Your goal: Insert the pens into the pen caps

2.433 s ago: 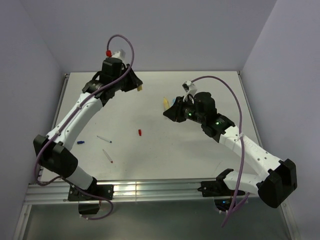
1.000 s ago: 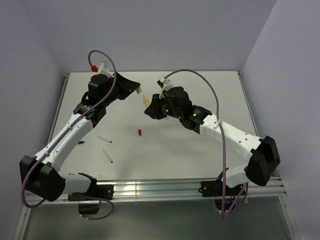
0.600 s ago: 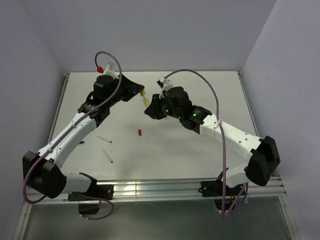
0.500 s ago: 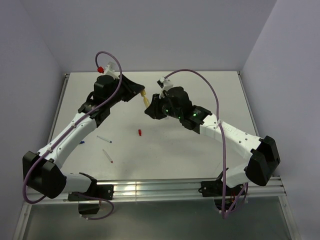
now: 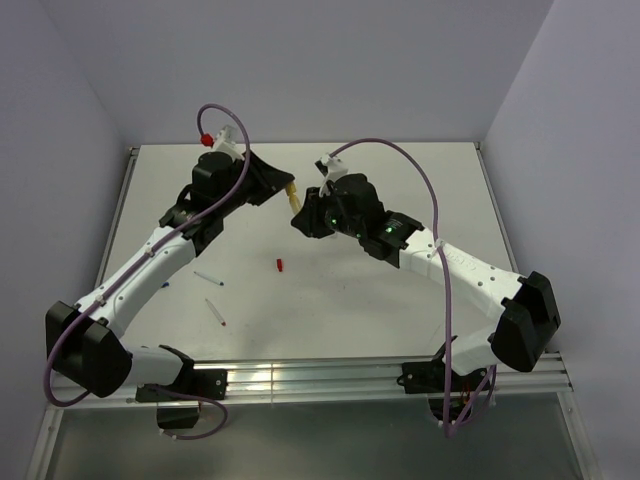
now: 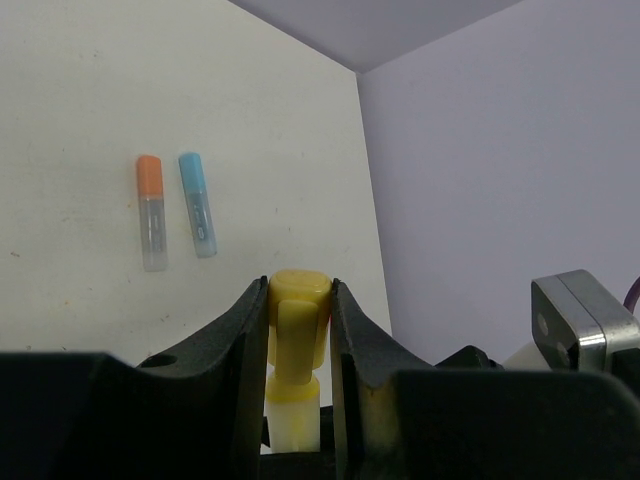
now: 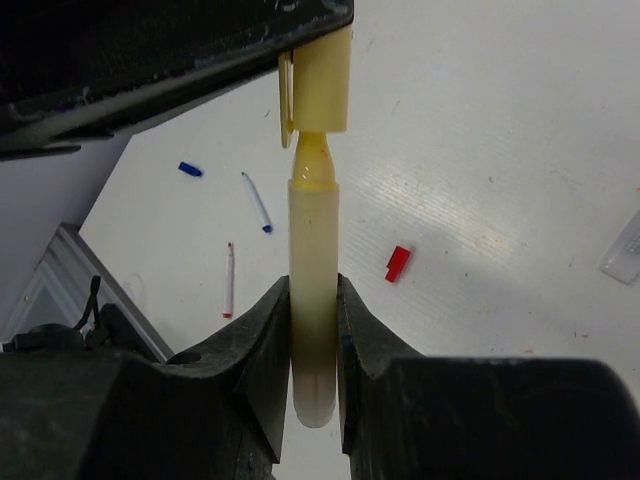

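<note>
My left gripper (image 6: pixel 298 290) is shut on a stubby yellow pen cap (image 6: pixel 299 305), held in the air over the back middle of the table (image 5: pixel 400 300). My right gripper (image 7: pixel 312 290) is shut on the pale body of the yellow pen (image 7: pixel 314 260). The pen's yellow tip (image 7: pixel 313 160) sits in the mouth of the cap (image 7: pixel 321 80), with its neck still showing below. In the top view the cap (image 5: pixel 290 188) and the pen (image 5: pixel 296 203) meet between the left gripper (image 5: pixel 283 187) and the right gripper (image 5: pixel 300 212).
A red cap (image 5: pixel 280 265), a dark-blue cap (image 5: pixel 163 285), a thin blue-tipped pen (image 5: pixel 208 277) and a thin red-tipped pen (image 5: pixel 215 312) lie on the table's left half. Capped orange (image 6: pixel 150 210) and light-blue (image 6: pixel 197 203) markers lie side by side near the middle of the table.
My left gripper has carried the yellow cap to the right until it met the pen's tip. The right gripper has held the pen almost still over the last second.
</note>
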Available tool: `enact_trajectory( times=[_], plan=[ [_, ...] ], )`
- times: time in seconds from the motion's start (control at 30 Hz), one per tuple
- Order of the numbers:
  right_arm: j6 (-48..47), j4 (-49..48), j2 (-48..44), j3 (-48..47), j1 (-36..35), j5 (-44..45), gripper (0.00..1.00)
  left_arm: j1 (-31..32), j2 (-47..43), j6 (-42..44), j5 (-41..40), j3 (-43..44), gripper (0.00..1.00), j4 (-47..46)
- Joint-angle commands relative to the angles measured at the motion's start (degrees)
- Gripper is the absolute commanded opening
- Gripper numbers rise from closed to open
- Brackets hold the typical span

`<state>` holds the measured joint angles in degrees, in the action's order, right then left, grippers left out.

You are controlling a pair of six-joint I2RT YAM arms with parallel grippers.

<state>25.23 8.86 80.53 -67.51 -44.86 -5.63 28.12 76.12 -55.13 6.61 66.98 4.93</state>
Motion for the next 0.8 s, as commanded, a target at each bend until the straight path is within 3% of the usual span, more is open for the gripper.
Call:
enact_trajectory(
  times=[0.0, 0.77],
  plan=[
    [-1.06, -1.48, -1.87, -2.90, 0.12, 2.37, 0.00, 1.59, -0.71, 1.69, 0.60, 1.40, 0.00, -1.07],
    [-1.59, -3.41, -6.79, 0.00, 1.88, 5.54, 0.00, 8.26, -1.58, 1.96, -3.09, 1.66, 0.00, 1.92]
  ],
)
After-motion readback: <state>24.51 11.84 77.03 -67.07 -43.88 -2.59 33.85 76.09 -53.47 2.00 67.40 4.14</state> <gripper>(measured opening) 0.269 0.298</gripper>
